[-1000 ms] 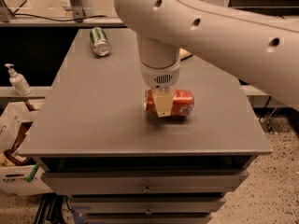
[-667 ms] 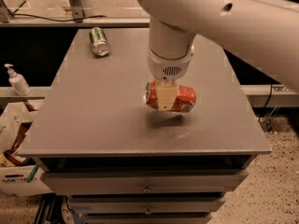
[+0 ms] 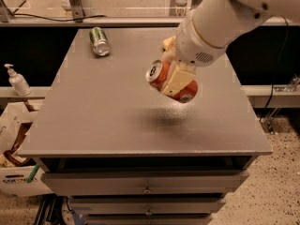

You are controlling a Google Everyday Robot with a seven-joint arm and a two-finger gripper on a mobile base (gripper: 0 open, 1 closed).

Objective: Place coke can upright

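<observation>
Gripper pinches coke can in mid-air over table ctr, can tilted w/ silver top twd 10 o'clock. Green can lies at table's 11 o'clock.

gripper over the table, clamped on the tilted coke can, near finger hiding its lettering, far finger mostly behind it, arm cut off at top and right edges, green can far left, label too blurred to read, cardboard box clipped at left edge
</observation>
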